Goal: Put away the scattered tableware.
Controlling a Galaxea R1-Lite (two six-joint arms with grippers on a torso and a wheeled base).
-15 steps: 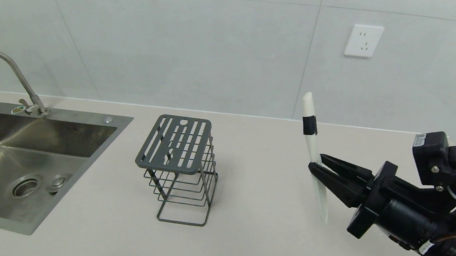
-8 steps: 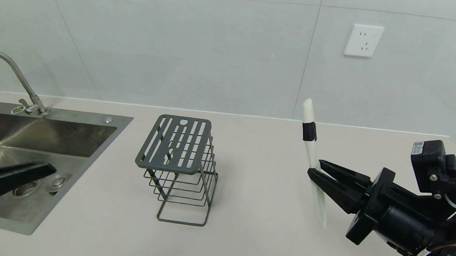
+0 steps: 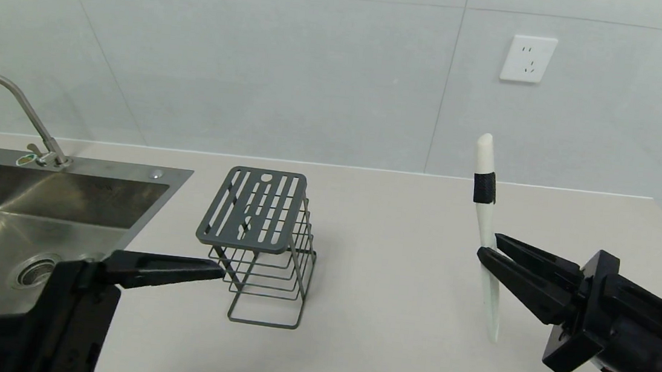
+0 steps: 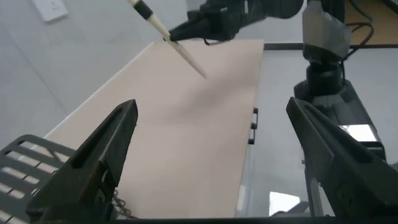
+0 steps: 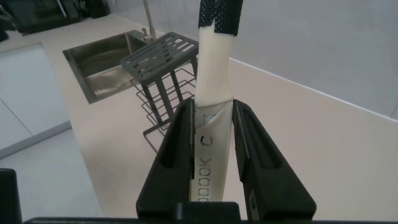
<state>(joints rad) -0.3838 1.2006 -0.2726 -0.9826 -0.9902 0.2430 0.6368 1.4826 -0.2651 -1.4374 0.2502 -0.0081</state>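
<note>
Head view layout: a pale countertop (image 3: 379, 312) is seen against a tiled wall, with a dark wire rack (image 3: 255, 215) near the middle.
Right gripper: the right gripper (image 3: 488, 247) is recorded at 3 o'clock of the wire rack, well apart from it. Its jaws are closed tight on the white knife (image 3: 485, 216), with no gap seen on either side of the blade in the right wrist view.
White knife: held nearly upright, gripped on the blade just below the handle. The handle end, wrapped with a black band (image 3: 484, 187), is tilted slightly toward 11 o'clock; the tip is pointed down toward 5 o'clock. Whether the tip meets the countertop cannot be told.
Left gripper: the left gripper (image 4: 211, 109) is spread wide and nothing is held between its fingers (image 4: 102, 155). In the head view one dark finger is seen at 8 o'clock of the wire rack, its tip just beside the rack's lower front wires; contact cannot be told.
Wire rack: stood upright on the countertop, with a slotted plate on top and an open wire frame below.
Sink: a steel sink (image 3: 63, 196) is set into the countertop at 9 o'clock of the wire rack, with a curved faucet (image 3: 6, 91) at its back rim.
Wall socket: a white wall socket (image 3: 528, 59) is mounted at 1 o'clock of the knife handle.
</note>
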